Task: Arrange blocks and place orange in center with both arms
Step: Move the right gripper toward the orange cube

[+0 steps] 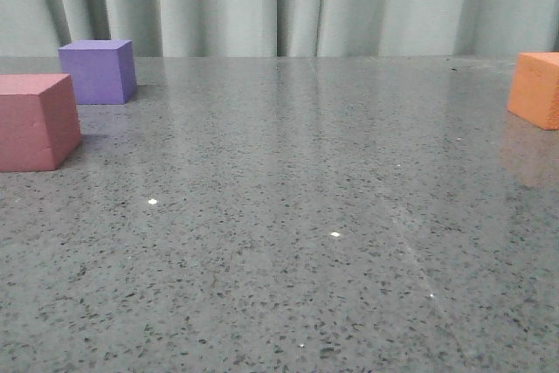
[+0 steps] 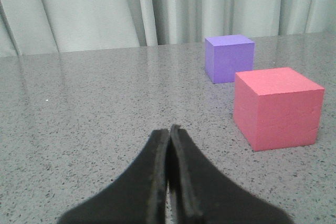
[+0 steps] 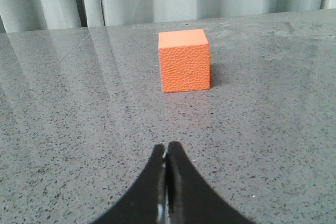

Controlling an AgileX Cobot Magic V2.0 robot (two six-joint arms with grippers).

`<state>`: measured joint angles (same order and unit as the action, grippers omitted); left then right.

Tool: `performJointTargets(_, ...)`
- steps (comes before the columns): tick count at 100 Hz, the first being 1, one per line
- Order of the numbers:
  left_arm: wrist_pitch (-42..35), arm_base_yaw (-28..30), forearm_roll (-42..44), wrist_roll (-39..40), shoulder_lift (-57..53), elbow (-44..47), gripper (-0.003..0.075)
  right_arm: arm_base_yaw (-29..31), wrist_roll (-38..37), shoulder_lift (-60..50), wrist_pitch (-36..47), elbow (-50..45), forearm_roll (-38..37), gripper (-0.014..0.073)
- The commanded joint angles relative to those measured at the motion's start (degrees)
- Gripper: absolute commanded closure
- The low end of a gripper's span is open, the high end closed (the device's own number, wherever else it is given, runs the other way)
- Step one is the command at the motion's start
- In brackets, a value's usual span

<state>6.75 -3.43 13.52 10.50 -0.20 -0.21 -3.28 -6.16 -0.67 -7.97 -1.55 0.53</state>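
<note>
While both arms stood back from the blocks, the grey speckled stone bench point(image 1: 288, 242) carried three foam cubes, all resting flat on its surface. At the far left of the front view sat the pinkish-red matte foam cube point(image 1: 35, 121), partly cut off by the frame edge. Just behind it and slightly to its right stood the purple matte foam cube point(image 1: 99, 71), near but not touching it. The middle of the bench lay between these two and the third block. At the far right edge sat the orange foam cube with a pebbled surface point(image 1: 537, 89), well apart from the other two.

The left tool point(image 2: 169, 129) had its black fingers pressed together, gripping nothing; the pinkish-red cube and the purple cube lay ahead of it and off to one side. The right tool point(image 3: 166, 148) was likewise closed and held nothing, with the orange cube directly ahead of its tips, apart from them. A pale pleated curtain point(image 1: 279, 2) hung behind the bench.
</note>
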Motion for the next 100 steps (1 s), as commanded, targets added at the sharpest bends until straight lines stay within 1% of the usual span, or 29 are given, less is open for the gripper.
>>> performJointTargets(1,-4.72,0.04,0.15,-0.05,-1.98,3.08,0.0739,0.38,0.38,-1.29,4.73,0.77,0.04,0.0661)
performJointTargets(11,-4.72,0.04,0.15,-0.05,-1.98,3.08,0.0739,0.38,0.38,-1.29,5.45,0.77,0.04,0.0661)
performJointTargets(23,-4.72,0.04,0.15,-0.05,-1.98,3.08,0.0739,0.30,0.33,-1.29,9.54,0.96,0.17,0.0661)
performJointTargets(34,-4.72,0.04,0.15,-0.05,-1.98,3.08,0.0739,0.25,0.21,-0.42,7.41,3.44,0.53,0.0661)
performJointTargets(44,-4.72,0.04,0.15,-0.05,-1.98,3.08,0.0739,0.23,0.01,2.39,5.27,7.86,1.99,0.0661)
performJointTargets(53,-4.72,0.04,0.15,-0.05,-1.98,3.08,0.0739,0.23,0.01,7.48,1.59,13.21,3.65,0.0661)
performJointTargets(72,-4.72,0.04,0.15,-0.05,-1.98,3.08,0.0739,0.23,0.01,23.20,-14.37,28.31,3.28,0.0661)
performJointTargets(79,-4.72,0.04,0.15,-0.05,-1.98,3.08,0.0739,0.23,0.01,29.61,-17.95,33.85,3.16,0.0661)
performJointTargets(87,-4.72,0.04,0.15,-0.05,-1.98,3.08,0.0739,0.23,0.01,36.67,-19.46,39.15,3.16,0.0661)
performJointTargets(100,-4.72,0.04,0.15,-0.05,-1.98,3.08,0.0739,0.23,0.01,45.39,-19.14,45.90,3.16,0.0661)
